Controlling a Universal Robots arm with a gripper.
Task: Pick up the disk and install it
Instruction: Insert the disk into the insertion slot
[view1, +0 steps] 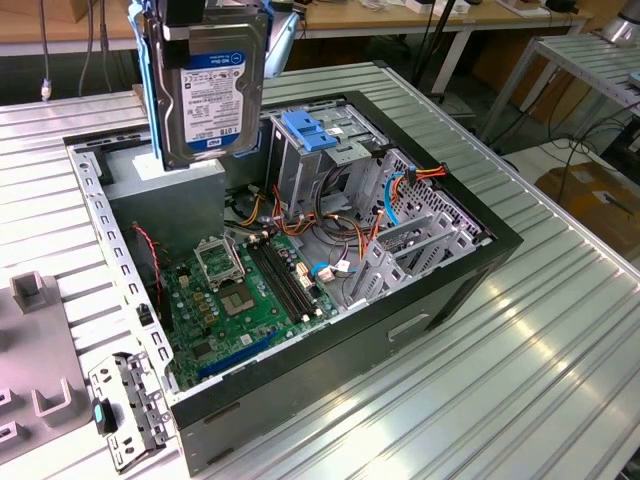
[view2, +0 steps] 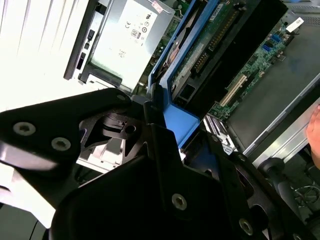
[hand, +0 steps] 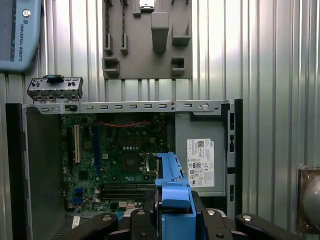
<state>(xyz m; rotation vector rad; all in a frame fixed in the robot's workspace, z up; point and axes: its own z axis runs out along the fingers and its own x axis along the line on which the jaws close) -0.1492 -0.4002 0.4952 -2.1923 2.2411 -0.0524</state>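
Holding disk (view1: 212, 95) aloft, upright, label toward the exterior view. Clamped in pincer (hand: 172, 217) by the blue bracket (view2: 182, 122); closed on the plastic edge, not on the metal body. Hanging below pincer, touching nothing else, over the open case (view1: 450, 270). Roughly beneath pincer: grey box (view1: 165, 185) with white sticker. Farther off from pincer: cage (view1: 300, 170) with a blue tab on top, then cables (view1: 345, 215), then board (view1: 250, 290) lowest in the case.

Risks, as judgement only:
- Could slip or swing: gripped at one end, on plastic, with all the weight hanging below.
- Could flex or crack bracket under a harder squeeze.
- Could knock the lower edge on grey box or case rim if brought down off line.
- Could snag cables by cage and pull a connector loose.
- Could jam in cage if tilted or turned the wrong way; cannot tell bay orientation here.
- Could damage board if dropped.
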